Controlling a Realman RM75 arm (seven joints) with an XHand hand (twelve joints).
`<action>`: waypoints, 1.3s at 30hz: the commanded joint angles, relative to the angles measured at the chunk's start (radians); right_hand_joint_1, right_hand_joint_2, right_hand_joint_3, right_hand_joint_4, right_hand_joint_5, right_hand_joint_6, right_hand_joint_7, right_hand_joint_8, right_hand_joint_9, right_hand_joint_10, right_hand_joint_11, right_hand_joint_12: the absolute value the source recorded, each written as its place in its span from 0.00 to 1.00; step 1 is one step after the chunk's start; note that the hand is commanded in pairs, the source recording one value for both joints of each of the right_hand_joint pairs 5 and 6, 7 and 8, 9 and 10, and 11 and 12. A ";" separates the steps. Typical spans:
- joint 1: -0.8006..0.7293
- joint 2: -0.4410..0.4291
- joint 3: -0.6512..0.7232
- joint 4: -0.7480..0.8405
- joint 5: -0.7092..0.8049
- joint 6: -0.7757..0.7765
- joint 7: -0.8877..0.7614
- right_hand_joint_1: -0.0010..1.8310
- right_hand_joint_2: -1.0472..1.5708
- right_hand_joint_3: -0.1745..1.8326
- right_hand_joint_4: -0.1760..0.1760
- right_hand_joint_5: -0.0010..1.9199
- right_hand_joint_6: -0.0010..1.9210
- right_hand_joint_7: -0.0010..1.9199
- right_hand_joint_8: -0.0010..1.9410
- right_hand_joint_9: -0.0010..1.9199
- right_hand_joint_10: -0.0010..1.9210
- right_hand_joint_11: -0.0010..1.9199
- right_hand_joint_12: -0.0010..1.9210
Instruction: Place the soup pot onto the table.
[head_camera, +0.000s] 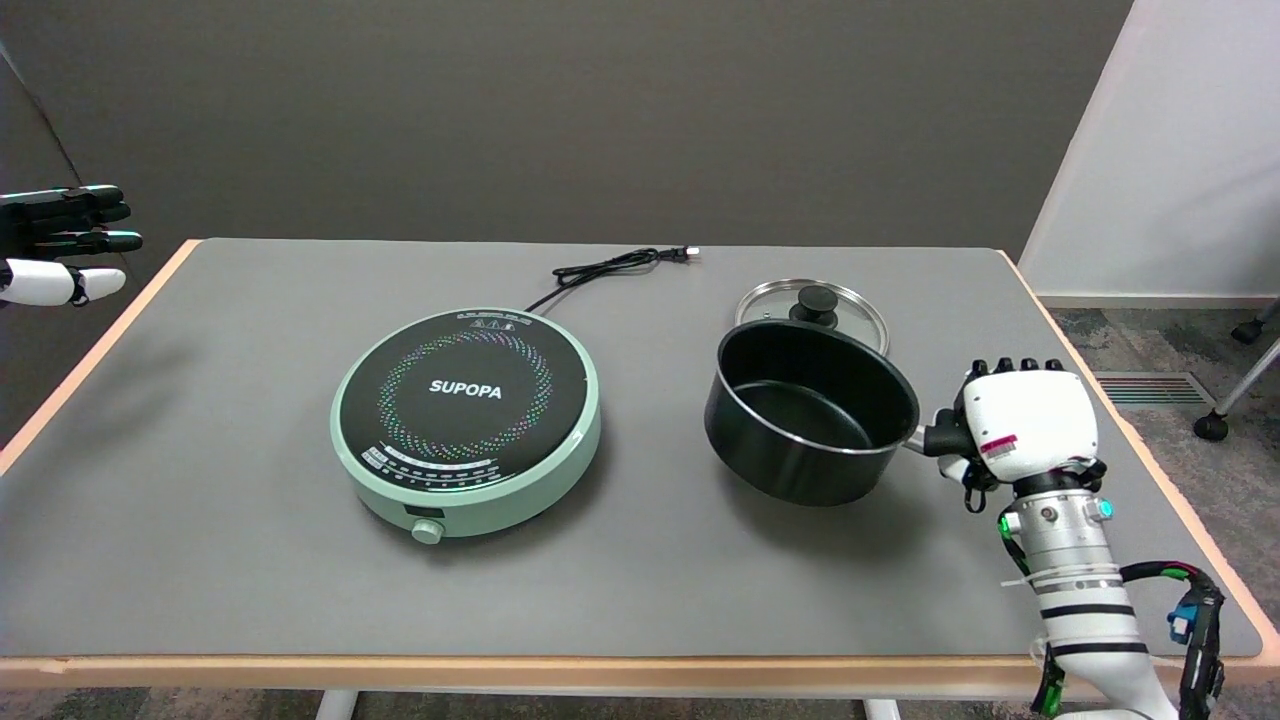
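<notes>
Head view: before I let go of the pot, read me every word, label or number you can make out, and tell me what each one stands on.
"SUPOPA": white letters at the centre of the black top of the green induction cooker.
Small print at the cooker's far rim and the marks along its front control strip: too small to read.
Red and white sticker on the back of the right hand: too blurred to read.
Soup pot and glass lid: no text visible.

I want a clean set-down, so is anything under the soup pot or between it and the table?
Nothing visible: the right hand holds the black soup pot by its handle over bare grey table.
</notes>
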 joint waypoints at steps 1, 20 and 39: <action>0.032 -0.017 -0.081 -0.125 0.001 0.100 0.001 0.50 0.92 0.43 0.28 0.96 0.96 0.96 0.95 0.96 0.96 0.96 0.96; 0.053 0.004 -0.083 -0.138 -0.003 0.090 0.001 0.48 0.84 0.54 0.33 0.65 0.65 0.65 0.64 0.65 0.65 0.65 0.65; 0.064 0.018 -0.074 -0.147 -0.003 0.090 0.001 0.50 0.57 1.00 0.50 0.55 0.55 0.55 0.54 0.55 0.55 0.55 0.55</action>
